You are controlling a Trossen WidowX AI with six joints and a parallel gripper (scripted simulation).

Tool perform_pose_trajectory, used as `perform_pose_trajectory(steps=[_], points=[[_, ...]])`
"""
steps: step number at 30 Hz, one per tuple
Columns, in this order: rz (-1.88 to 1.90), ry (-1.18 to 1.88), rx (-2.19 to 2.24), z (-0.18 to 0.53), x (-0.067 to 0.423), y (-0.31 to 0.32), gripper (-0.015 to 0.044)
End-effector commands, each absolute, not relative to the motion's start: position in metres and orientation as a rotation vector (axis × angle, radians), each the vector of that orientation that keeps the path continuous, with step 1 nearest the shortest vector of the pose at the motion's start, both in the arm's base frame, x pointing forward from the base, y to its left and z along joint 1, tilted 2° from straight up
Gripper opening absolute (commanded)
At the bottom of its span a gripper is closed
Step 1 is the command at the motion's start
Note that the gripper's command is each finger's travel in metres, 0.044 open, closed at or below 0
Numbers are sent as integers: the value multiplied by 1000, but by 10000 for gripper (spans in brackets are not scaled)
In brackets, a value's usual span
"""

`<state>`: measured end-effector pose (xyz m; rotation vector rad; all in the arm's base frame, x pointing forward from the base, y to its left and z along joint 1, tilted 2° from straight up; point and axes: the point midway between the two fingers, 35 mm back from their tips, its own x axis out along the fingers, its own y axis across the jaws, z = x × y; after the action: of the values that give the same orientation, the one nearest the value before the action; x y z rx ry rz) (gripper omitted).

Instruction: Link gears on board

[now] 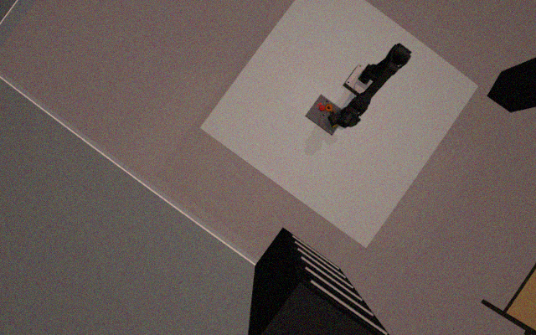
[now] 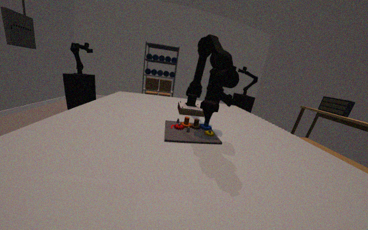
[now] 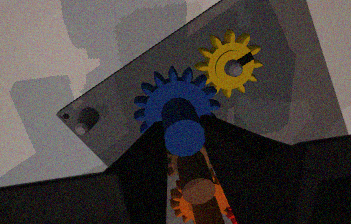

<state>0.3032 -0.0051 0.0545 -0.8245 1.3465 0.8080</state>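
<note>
My gripper (image 2: 207,123) (image 3: 181,126) is shut on the knob of the blue gear (image 2: 205,126) (image 3: 173,94), low over the grey board (image 1: 315,116) (image 2: 178,137) (image 3: 321,112). The blue gear is beside the yellow gear (image 2: 209,133) (image 3: 231,67); their teeth look close or overlapping in the wrist view. Whether it is on a peg is hidden. A brown gear (image 2: 196,123) (image 3: 199,191) and an orange gear (image 1: 329,108) (image 2: 187,121) (image 3: 181,204) stand on the board near the red gear (image 1: 320,107) (image 2: 179,126). Empty pegs (image 2: 188,130) (image 3: 88,119) show.
The arm's white base plate (image 1: 353,80) (image 2: 191,109) stands on the pale table (image 1: 264,113) (image 2: 95,172) behind the board. My arm covers part of the board in the top view. The brown and orange knobs stand up close beside the gripper.
</note>
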Motion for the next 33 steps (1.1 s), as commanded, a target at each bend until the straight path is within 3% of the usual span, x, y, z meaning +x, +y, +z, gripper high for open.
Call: perform_pose_trajectory(steps=[1,33], points=[[763,1368,-770,53,301,-5,0],[989,1265,-1012,49,302,-5,0]])
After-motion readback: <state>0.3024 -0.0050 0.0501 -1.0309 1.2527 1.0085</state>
